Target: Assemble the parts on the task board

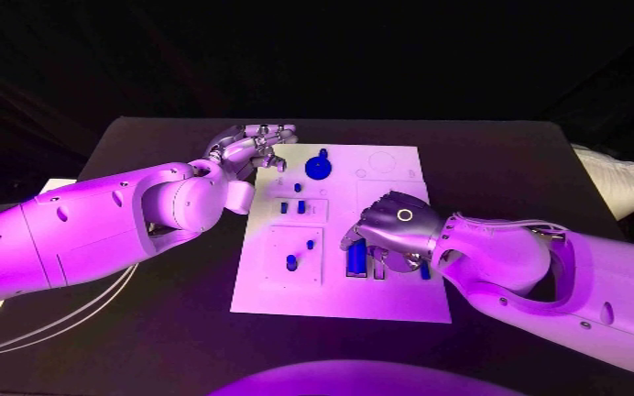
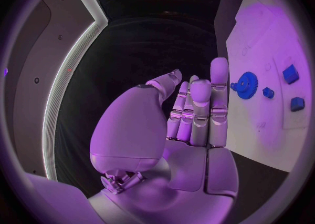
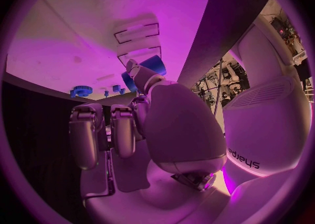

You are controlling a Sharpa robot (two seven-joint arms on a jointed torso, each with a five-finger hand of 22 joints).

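Observation:
The white task board [image 1: 397, 300] lies in the middle of the black table. A blue gear [image 1: 319, 168] [image 2: 247, 85] stands near the board's far edge, with two small blue blocks [image 1: 290, 205] nearer me and two blue pegs [image 1: 301, 254] in a left panel. My left hand [image 1: 251, 150] [image 2: 193, 113] hovers at the board's far left corner, fingers stretched out and holding nothing. My right hand [image 1: 394, 224] [image 3: 151, 124] hangs over the board's right half. Its outer fingers are curled in. Its thumb and a finger pinch the end of a long blue part [image 1: 356, 260] [image 3: 154, 65].
Another blue bar [image 1: 424, 270] lies on the board under my right wrist. Empty slot outlines [image 3: 138, 32] are beside the pinched part. Round recesses [image 1: 383, 162] mark the far right of the board. Bare black table [image 1: 502, 158] surrounds the board.

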